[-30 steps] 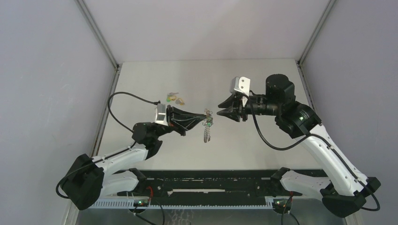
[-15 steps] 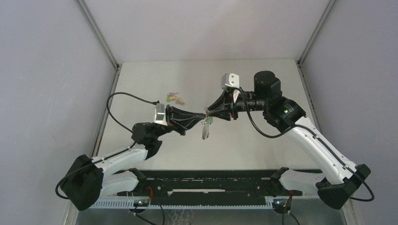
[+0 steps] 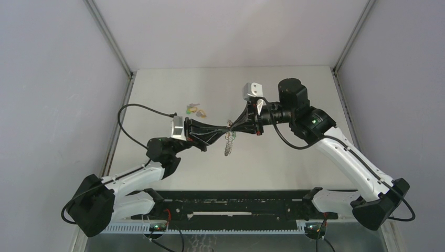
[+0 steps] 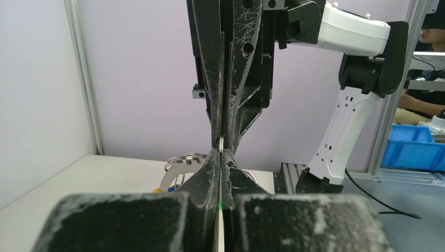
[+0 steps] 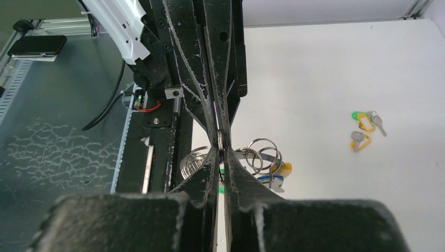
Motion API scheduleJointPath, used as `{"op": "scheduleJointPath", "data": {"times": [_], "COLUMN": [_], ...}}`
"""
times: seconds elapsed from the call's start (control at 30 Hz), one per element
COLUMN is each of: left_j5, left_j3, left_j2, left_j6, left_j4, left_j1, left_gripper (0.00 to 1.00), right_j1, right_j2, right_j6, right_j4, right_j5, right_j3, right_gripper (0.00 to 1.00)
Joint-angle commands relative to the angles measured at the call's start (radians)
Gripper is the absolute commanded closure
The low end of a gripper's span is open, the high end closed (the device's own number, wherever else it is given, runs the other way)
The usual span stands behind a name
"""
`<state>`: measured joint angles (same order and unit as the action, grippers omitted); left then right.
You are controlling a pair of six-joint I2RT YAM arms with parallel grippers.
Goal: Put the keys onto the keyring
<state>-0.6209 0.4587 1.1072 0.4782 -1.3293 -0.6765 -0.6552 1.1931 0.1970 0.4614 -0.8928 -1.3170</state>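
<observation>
My left gripper and right gripper meet tip to tip above the table's middle. Both are shut on the thin wire of the keyring, which hangs below them as a ribbed silvery coil. In the left wrist view the left gripper pinches a sliver of ring, and a little green shows between its fingers. The right gripper pinches the same spot. Smaller rings dangle from the bundle with a yellow-headed key and a blue-headed key. A green key and two yellow keys lie loose on the table.
The loose keys lie on the white table, left of and beyond the grippers. Grey walls with metal corner posts close in three sides. The black base rail runs along the near edge.
My right arm has swung left from about a hand's width away until its tips meet the left gripper's, and its jaws have shut there. The left gripper has held still with the keyring.
</observation>
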Motion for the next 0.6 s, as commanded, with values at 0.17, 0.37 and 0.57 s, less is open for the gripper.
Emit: {"op": "scheduleJointPath", "data": {"times": [0.17,0.37,0.57], "left_j5": [0.046,0.029,0.008], "left_j3": [0.002,0.035,0.06], "left_j2": [-0.043,-0.081,-0.071], "left_j6": [-0.065,-0.179,-0.202], "left_j4": [0.062,0.297,0.357], "left_j1": [0.002,0.002,-0.003], "left_gripper": [0.73,0.58,0.56], "right_j1": [0.008,-0.07,-0.21], "right_j2": [-0.042,0.02,0.135], "right_j6": [0.112,0.27,0.352], "right_j4": [0.153,0.46,0.654], "right_j5": [0.107,0.341,0.64], "right_j3": [-0.074,-0.263,-0.42], "right_gripper": [1.0,1.0,1.0]}}
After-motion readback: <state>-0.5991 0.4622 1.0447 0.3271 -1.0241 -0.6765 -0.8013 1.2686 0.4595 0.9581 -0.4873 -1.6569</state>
